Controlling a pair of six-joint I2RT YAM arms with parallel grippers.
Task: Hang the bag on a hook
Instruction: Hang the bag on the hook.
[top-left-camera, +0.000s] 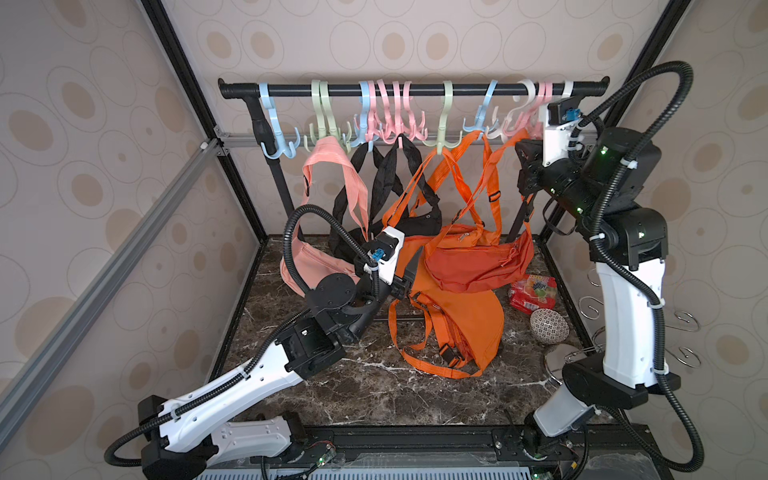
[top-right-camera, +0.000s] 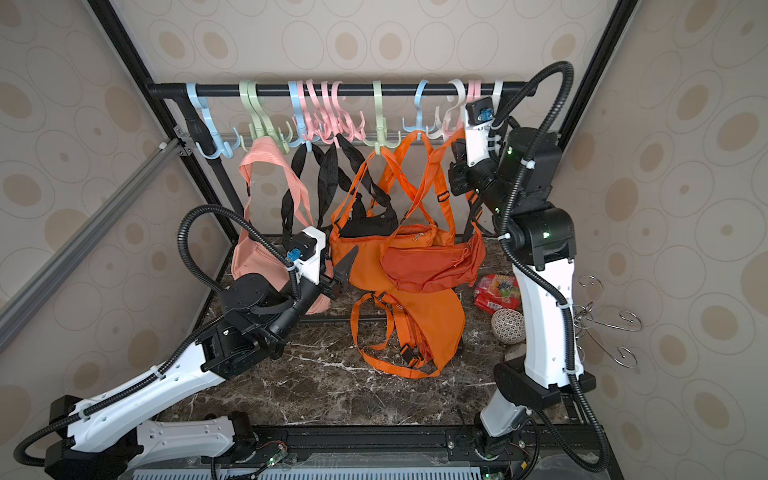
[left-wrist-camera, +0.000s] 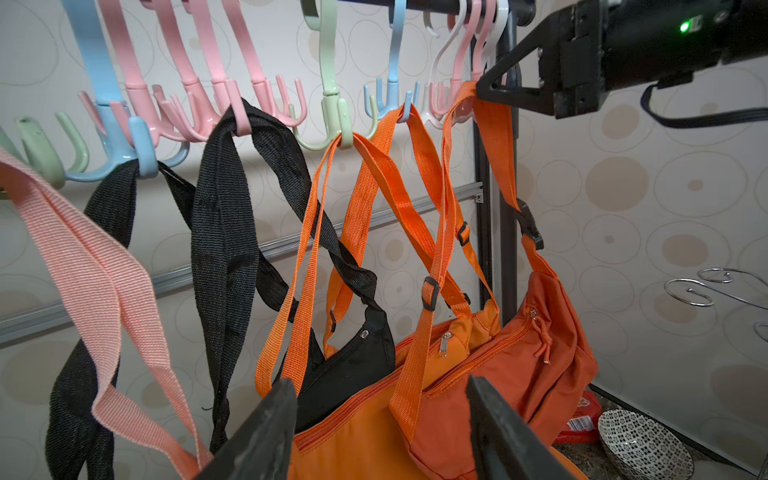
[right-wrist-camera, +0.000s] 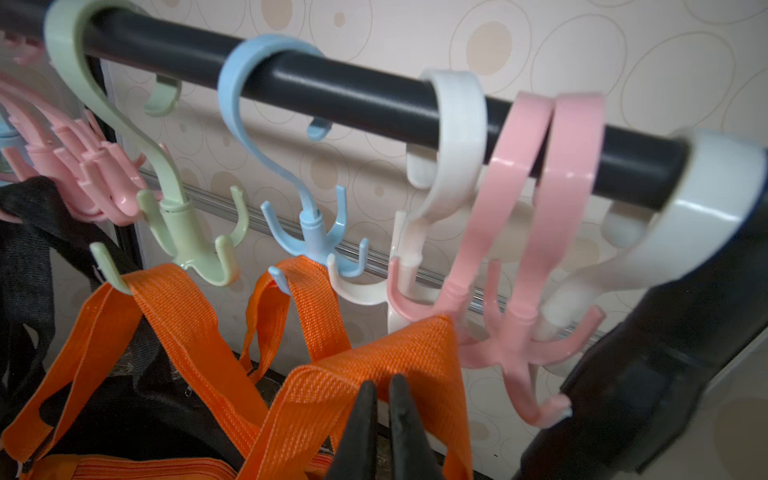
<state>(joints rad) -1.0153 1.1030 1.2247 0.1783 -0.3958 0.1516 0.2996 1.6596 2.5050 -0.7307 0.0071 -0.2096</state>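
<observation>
Nearest, the left gripper (left-wrist-camera: 378, 380) stands open and empty before the bag (top-left-camera: 478, 262) slung low; farther up, the right gripper (right-wrist-camera: 382, 380) pinches the fold of its strap (right-wrist-camera: 374, 349) — a prong of the pink hook (right-wrist-camera: 478, 237) lies just beyond, so the right arm is nearer

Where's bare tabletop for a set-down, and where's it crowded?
Free: marble table front strip, between the arm bases, ahead of the lying orange bag. Crowded: back under the hanging bags; right side with snack packet, patterned bowl.
</observation>
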